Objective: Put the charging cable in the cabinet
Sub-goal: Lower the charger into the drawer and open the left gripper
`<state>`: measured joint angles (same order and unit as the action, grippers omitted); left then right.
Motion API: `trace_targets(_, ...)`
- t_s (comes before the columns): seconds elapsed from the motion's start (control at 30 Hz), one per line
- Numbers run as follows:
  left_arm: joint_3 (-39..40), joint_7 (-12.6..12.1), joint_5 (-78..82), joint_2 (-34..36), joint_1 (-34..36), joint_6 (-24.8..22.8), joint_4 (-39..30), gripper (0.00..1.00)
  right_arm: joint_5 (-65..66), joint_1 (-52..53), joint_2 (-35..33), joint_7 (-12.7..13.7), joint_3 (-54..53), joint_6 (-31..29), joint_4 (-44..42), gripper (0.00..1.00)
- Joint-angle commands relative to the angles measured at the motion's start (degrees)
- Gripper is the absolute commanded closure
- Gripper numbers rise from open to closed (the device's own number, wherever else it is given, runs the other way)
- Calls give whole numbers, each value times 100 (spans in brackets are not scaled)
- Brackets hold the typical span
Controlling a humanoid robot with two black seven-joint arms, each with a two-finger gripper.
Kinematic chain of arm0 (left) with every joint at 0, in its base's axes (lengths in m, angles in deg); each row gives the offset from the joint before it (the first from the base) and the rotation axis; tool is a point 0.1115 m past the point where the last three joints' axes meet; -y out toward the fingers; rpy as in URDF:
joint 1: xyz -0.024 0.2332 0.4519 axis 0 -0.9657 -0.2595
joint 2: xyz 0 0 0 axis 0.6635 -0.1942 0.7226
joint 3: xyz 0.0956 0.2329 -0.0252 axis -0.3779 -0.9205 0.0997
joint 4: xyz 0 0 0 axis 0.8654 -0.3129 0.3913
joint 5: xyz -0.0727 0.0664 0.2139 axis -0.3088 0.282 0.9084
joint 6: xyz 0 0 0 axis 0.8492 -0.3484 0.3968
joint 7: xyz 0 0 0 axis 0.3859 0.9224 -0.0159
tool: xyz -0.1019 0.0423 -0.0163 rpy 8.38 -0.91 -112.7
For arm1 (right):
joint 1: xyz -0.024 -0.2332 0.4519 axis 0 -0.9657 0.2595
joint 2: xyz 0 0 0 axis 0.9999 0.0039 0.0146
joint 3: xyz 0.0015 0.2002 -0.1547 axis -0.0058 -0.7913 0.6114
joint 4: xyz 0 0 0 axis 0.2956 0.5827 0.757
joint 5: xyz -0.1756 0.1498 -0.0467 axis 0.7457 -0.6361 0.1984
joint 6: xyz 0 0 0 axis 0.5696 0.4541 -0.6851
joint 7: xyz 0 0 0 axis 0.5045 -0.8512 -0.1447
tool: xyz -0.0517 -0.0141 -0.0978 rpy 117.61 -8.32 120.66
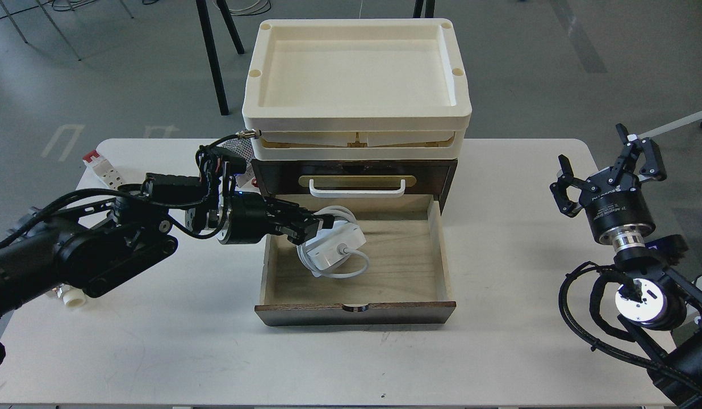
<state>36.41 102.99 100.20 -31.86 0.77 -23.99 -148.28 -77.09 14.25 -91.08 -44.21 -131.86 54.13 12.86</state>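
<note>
Head view, far left: a small white and red plastic block lies on the pale rounded tabletop, near its back left corner, and a little white plastic piece peeks out from under the left arm near the table's left edge. The black left arm comes in from the left edge and reaches rightward over the drawer's left wall. Behind its wrist, a perforated silver metal box shows against the cabinet's left side. The left gripper has its fingers closed narrowly on the flat white power adapter brick with its light grey cord looped about it, the charging cable. The brick sits tilted inside the left half of the open drawer; whether it touches the floor there I cannot tell.

In the middle stands the small dark brown wooden cabinet, with a white handle on a brass plate on its upper front and a cream plastic tray on top. Its lower pale wood drawer is pulled fully out toward the camera.

On the right, well apart from the cabinet, the right gripper is raised above the table's right edge, its fingers spread wide and holding nothing.
</note>
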Motion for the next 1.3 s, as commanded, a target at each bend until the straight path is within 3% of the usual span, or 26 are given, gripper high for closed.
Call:
trace_targets(0.0,-219,0,-12,-135,1,160,133,95,0,0,0,0,0,0,-1,1)
trace_targets(0.17,-237,0,-38,-319,-8,178,256,88,0,0,0,0,0,0,-1,1)
trace_targets(0.53,-219,0,-108,-469,-8,178,415,39,0,0,0,0,0,0,-1,1)
trace_targets(0.73,-210,0,-99,-469,-8,160,406,20,0,0,0,0,0,0,-1,1)
trace_targets(0.97,-158,0,-99,-188,10,99,187,14,0,0,0,0,0,0,-1,1)
trace_targets(1.27,-166,0,-617,945,-8,11,-701,13,0,0,-8,0,0,0,-1,1)
